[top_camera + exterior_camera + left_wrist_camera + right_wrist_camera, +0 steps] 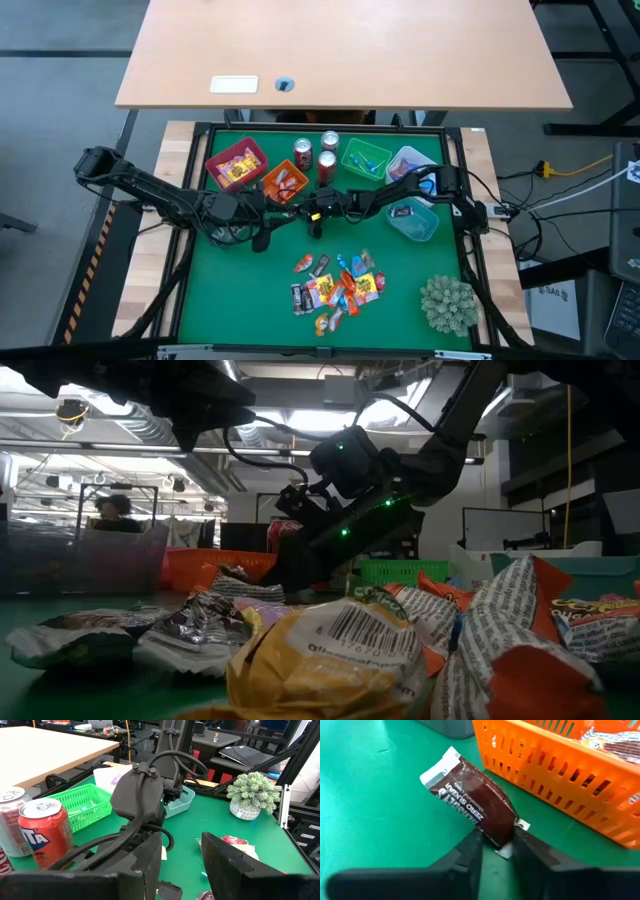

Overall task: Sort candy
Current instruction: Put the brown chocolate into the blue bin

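A brown-wrapped candy (472, 802) lies on the green mat beside the orange basket (555, 767), and my right gripper (497, 847) is closing on its near end. In the high view this gripper (316, 220) is at the mat's middle, in front of the orange basket (284, 182). A pile of wrapped candy (335, 285) lies toward the near edge and fills the low view's foreground (330, 650). My left gripper (182, 870) hangs open above the mat left of centre (268, 222), holding nothing, and faces the right arm. My right gripper is closing to pinch the brown candy's near end (504, 839) between its two fingertips, by the crimped wrapper edge. The fingers slant down from the table's right and lie along the candy. The candy's white far end (440, 767) points away; I cannot tell whether it is lifted off the mat.
Along the far edge stand a red basket (237, 165), a green basket (365, 160), a clear bin (410, 165) and red soda cans (325, 165). A blue bin (412, 220) sits at the right, a spiky plant ball (447, 303) at the near right.
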Available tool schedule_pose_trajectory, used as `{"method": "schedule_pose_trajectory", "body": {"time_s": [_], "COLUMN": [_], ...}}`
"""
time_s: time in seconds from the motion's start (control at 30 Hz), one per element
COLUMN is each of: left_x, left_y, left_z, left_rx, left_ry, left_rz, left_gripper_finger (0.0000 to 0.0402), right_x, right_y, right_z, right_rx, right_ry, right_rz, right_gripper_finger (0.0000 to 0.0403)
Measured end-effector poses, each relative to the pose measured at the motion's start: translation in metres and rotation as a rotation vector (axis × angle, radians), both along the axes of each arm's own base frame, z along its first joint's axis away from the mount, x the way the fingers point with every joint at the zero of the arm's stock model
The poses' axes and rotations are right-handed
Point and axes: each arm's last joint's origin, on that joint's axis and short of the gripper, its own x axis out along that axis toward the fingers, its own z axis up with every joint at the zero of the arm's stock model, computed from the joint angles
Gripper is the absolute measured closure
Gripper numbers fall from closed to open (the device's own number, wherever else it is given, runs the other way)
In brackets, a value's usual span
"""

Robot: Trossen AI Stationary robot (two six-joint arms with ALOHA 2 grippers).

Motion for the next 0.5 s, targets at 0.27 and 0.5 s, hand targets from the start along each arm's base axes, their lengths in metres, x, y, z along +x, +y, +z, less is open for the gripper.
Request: {"method": "schedule_pose_trajectory", "body": {"time_s": [0.27,0.5], "left_x": [0.0,0.0], "left_y": [0.0,0.0], "left_z": [0.0,0.0], "left_rx": [0.0,-0.006], "left_ry": [0.0,-0.001], "left_rz": [0.0,0.001], "left_gripper_finger": [0.0273,0.0273], "right_x": [0.0,-0.003], "right_y": [0.0,0.001], "right_z": [-0.001,0.011], "right_rx": [-0.002,0.011], "right_ry": [0.002,0.009], "right_rz": [0.0,0.018], "right_gripper_finger": [0.0393,0.0384]}}
